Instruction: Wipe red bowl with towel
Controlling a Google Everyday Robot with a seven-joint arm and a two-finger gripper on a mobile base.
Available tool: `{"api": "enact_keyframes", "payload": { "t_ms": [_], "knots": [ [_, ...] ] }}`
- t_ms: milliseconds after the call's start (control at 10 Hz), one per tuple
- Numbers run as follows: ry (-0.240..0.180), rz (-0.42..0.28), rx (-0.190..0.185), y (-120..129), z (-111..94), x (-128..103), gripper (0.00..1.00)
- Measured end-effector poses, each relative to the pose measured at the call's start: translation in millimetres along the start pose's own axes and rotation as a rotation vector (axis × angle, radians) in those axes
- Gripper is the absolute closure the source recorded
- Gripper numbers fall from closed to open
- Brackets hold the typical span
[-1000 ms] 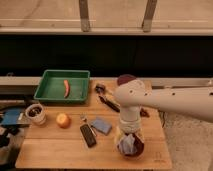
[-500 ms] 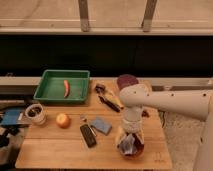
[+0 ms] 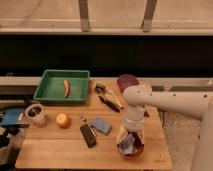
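Note:
The red bowl [image 3: 132,152] sits near the front right of the wooden table. The towel [image 3: 128,144], a pale grey-blue crumpled cloth, lies inside it. My gripper [image 3: 131,136] points down at a tilt over the bowl, its tips at the towel. It stands open, with the cloth between the spread fingers and not visibly pinched. My white arm comes in from the right and hides the bowl's far rim.
A darker purple bowl [image 3: 127,81] stands at the back behind my arm. A green tray [image 3: 50,92] holding an orange stick is back left. An orange fruit [image 3: 63,120], a blue-grey pad [image 3: 102,125], a black remote [image 3: 88,135], a cup [image 3: 35,113] and dark utensils [image 3: 107,97] lie on the table.
My arm's elbow has shifted slightly to the right. The gripper stays over the red bowl and the towel, still open.

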Motion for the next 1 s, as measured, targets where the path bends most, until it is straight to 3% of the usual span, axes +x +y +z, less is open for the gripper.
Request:
{"api": "enact_keyframes", "payload": {
  "t_ms": [600,1000],
  "knots": [
    [-0.015,0.012,-0.051,-9,-1,-6,0.24],
    [-0.048,0.009,-0.056,-9,-14,1,0.24]
  ]
}}
